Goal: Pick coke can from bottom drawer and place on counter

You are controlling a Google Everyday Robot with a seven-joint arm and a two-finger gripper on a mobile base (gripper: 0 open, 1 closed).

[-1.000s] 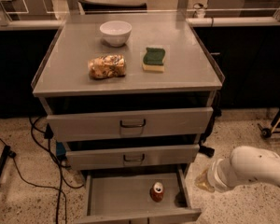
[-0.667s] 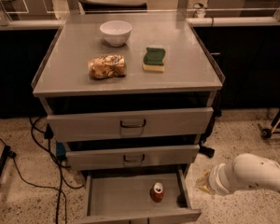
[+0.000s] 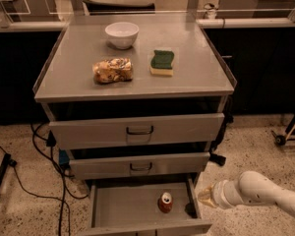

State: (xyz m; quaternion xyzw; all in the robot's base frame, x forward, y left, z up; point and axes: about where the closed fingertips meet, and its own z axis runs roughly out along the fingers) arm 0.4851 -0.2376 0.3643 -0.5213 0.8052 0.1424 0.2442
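The coke can (image 3: 165,202) stands upright on the grey floor of the open bottom drawer (image 3: 123,208), right of the middle. It is red with a silver top. My white arm comes in from the lower right. My gripper (image 3: 193,205) is low at the drawer's right wall, a short way right of the can and apart from it. The counter (image 3: 196,75) is the flat grey top of the cabinet, well above the gripper.
On the counter are a white bowl (image 3: 122,34), a crumpled snack bag (image 3: 112,70) and a green and yellow sponge (image 3: 162,63). The two upper drawers (image 3: 137,131) are shut above the bottom one. Black cables (image 3: 44,181) lie on the floor at the left.
My arm has moved left and down, bringing the gripper to the right wall of the bottom drawer. The can and the counter objects have not moved.
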